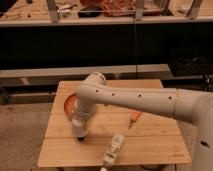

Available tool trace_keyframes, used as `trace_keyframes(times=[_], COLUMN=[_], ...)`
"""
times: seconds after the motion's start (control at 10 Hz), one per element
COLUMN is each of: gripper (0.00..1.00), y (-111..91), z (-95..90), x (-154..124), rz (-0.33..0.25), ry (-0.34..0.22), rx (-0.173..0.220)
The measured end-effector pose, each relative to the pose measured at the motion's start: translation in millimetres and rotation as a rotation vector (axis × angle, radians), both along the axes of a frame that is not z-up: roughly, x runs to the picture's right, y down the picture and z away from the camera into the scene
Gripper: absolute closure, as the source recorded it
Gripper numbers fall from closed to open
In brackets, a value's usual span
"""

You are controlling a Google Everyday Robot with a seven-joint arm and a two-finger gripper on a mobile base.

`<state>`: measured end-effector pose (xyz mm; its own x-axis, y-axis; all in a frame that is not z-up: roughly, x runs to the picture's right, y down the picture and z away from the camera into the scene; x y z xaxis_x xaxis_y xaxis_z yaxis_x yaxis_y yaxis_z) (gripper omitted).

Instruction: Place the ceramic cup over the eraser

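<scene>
- Locating the ceramic cup (79,125): not made out; the pale shape at the lower tip of the arm (135,100), over the left-front part of the wooden table (150,142), is the gripper.
- Locating the eraser (81,139): not made out; the small dark patch at the arm's lower tip is the gripper's black fingertips, above the table.
- Checking the gripper (80,132): pointing down; slightly open and opening, with no cup held.
- Noting the orange pan (69,103): rear left, partly hidden behind the arm.
- Noting the white labelled bottle (114,149): lying on its side near the front edge, right of the gripper.
- Noting a small orange object (135,118): right of centre, apart from the bottle.
</scene>
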<state>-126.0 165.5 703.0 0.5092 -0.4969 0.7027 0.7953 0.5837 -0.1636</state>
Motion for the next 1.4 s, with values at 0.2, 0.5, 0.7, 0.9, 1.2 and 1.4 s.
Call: trace_keyframes(times=[0.2,0.5,0.7,0.9,1.2,1.4], gripper=[0.78,0.69,0.53,0.45,0.38,0.39], y=[0,1,0,1,1,1], z=[2.5,3.5,3.9,4.3,4.5,5.0], x=[2,3,6,7,10,12], rz=[0.001,0.001,0.002,0.002,0.003,0.003], ry=[0.002,0.002,0.001,0.001,0.002,0.003], rx=[0.000,0.000,0.001,0.002,0.001,0.002])
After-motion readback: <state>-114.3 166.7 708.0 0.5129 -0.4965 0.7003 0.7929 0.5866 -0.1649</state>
